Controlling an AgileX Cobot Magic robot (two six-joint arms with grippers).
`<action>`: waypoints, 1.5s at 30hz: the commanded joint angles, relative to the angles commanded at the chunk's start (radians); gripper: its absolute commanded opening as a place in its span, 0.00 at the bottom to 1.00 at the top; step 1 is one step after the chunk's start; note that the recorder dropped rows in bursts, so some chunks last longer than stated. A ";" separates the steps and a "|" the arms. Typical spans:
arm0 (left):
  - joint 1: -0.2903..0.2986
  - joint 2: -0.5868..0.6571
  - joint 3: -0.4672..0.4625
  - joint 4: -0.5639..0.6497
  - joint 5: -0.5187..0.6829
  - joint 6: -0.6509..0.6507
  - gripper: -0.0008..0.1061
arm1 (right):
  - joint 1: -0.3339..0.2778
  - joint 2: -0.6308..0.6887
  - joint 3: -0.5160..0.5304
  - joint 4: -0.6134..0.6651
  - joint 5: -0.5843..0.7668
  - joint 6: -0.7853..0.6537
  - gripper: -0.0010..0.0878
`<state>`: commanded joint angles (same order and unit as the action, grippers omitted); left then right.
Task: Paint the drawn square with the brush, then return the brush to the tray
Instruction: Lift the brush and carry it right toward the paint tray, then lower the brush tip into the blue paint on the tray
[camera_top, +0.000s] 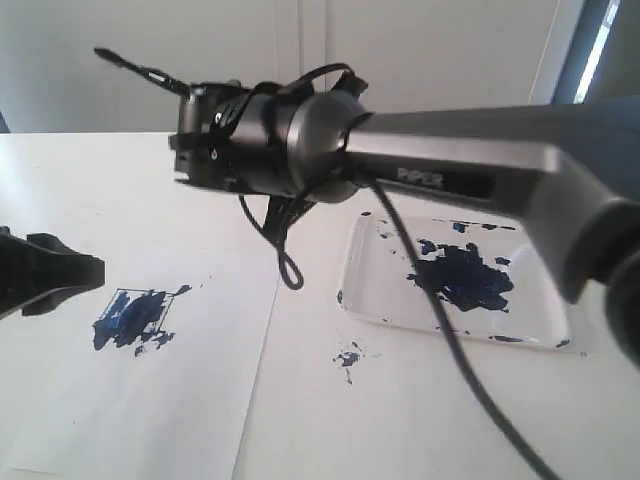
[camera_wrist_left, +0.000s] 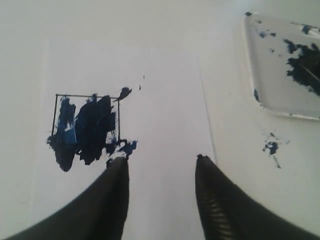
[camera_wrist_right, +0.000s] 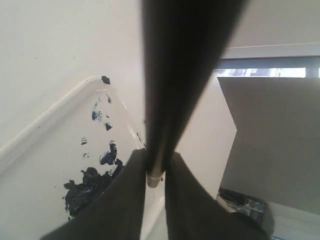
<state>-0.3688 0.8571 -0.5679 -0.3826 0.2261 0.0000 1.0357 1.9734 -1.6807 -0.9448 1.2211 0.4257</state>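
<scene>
Brush (camera_wrist_right: 185, 75), blurred, apparently black, in end effector (camera_wrist_right: 155, 167)

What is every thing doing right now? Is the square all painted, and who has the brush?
drawn square: mostly smeared dark blue, some white gaps, paint spilling past the outline.
brush: held up in the air, not in the tray.
tray: on the table, blotched with blue paint.
right gripper: jaws shut on the brush.
left gripper: jaws open, empty, above the paper.
paper: lying flat.
</scene>
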 joint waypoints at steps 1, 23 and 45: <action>0.000 -0.034 0.000 0.002 0.013 0.000 0.46 | 0.000 -0.023 0.016 0.018 0.000 0.002 0.01; 0.000 -0.600 0.376 0.007 0.034 -0.210 0.46 | 0.000 -0.647 0.983 0.105 -0.153 0.659 0.01; 0.000 -0.624 0.544 -0.121 0.011 -0.213 0.46 | 0.000 -0.599 1.293 0.117 -0.530 0.991 0.01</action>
<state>-0.3688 0.2329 -0.0235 -0.5031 0.2373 -0.2132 1.0357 1.3743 -0.3880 -0.8278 0.6907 1.4168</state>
